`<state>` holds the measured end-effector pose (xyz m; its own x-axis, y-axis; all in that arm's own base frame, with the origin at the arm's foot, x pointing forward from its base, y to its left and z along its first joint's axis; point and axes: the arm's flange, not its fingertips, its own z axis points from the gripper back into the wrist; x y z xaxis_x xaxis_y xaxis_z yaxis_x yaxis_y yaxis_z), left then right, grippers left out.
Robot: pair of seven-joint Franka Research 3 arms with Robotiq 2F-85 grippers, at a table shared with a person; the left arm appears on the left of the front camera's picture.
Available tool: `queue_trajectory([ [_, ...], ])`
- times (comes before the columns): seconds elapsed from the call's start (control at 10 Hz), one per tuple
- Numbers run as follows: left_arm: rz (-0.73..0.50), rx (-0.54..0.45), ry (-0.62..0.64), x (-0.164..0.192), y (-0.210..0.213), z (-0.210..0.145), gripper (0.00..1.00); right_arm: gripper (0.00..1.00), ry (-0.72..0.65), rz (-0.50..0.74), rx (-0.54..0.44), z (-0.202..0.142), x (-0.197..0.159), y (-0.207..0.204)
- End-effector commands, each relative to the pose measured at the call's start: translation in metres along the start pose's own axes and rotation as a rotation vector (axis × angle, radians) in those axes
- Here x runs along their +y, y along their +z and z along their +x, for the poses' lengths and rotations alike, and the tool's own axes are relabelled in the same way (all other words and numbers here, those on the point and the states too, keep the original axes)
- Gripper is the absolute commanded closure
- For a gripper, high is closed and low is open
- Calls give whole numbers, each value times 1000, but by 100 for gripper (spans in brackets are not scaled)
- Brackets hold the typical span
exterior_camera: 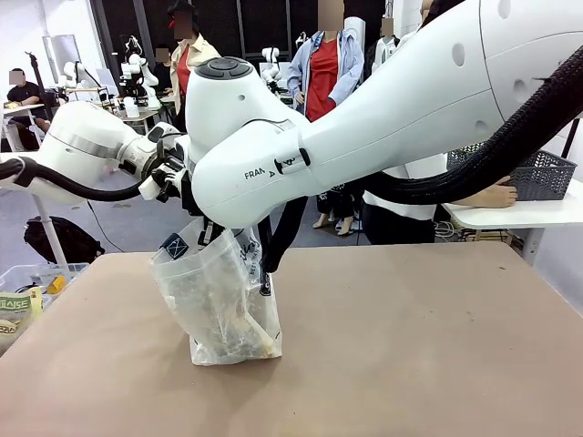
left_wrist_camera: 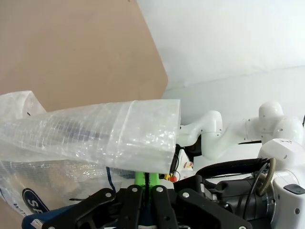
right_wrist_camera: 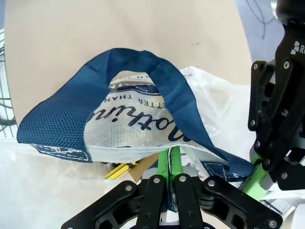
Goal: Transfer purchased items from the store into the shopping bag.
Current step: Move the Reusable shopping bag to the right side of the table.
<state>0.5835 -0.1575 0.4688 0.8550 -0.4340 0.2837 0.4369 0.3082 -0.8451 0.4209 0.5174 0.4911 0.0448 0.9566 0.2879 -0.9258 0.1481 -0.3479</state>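
Observation:
The shopping bag [exterior_camera: 219,305], translucent white crinkly plastic, stands on the tan table left of centre with its top held up. In the left wrist view my left gripper [left_wrist_camera: 146,179] has its green pads pressed together on the bag's folded rim [left_wrist_camera: 109,138]. My right gripper [right_wrist_camera: 169,164] is shut on the bag's edge just below the navy strap handle [right_wrist_camera: 138,86]. A yellow item [right_wrist_camera: 119,170] and a tan piece lie inside the bag. A dark grey lattice basket [exterior_camera: 537,173] sits on a white side table at the far right.
My right arm's bulky white link [exterior_camera: 364,118] crosses the front view and hides both grippers' fingertips there. A person's hand [exterior_camera: 496,194] rests beside the basket. A clear bin [exterior_camera: 32,291] with packets sits at the table's left edge. Bare tabletop [exterior_camera: 419,346] lies right of the bag.

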Motion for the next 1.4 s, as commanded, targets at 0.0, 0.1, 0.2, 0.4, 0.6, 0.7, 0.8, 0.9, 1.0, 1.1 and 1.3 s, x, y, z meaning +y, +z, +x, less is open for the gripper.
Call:
queue_trajectory([
  [0.0,31,22,13,-4,-10,-5,100,100,-3,19,-49,5,1,-1],
  [0.1,37,23,12,-4,-10,-5,100,100,-4,17,-53,4,1,-1],
  [0.2,41,24,11,-4,-11,-5,100,100,-7,21,-65,4,1,0],
  [0.4,51,27,11,-4,-11,-5,100,74,-9,15,-47,3,1,1],
  [0.6,36,27,-6,-5,-11,-6,100,35,-2,0,-54,2,3,8],
  [0.7,28,32,-10,-5,-11,-6,100,15,-14,-12,-55,1,1,13],
  [0.8,22,39,-14,-4,-11,-7,100,0,-35,-34,-53,-1,-3,18],
  [0.9,20,42,-18,-4,-11,-7,100,0,-51,-45,-63,-5,-7,26],
  [1.0,26,50,-28,-4,-11,-7,100,0,-61,-16,-90,-12,-14,36],
  [1.1,39,57,-33,-4,-12,-8,100,0,-101,-26,-111,-19,-24,50],
  [1.3,35,68,-41,-4,-13,-9,100,0,-146,-17,-159,-34,-37,77],
])
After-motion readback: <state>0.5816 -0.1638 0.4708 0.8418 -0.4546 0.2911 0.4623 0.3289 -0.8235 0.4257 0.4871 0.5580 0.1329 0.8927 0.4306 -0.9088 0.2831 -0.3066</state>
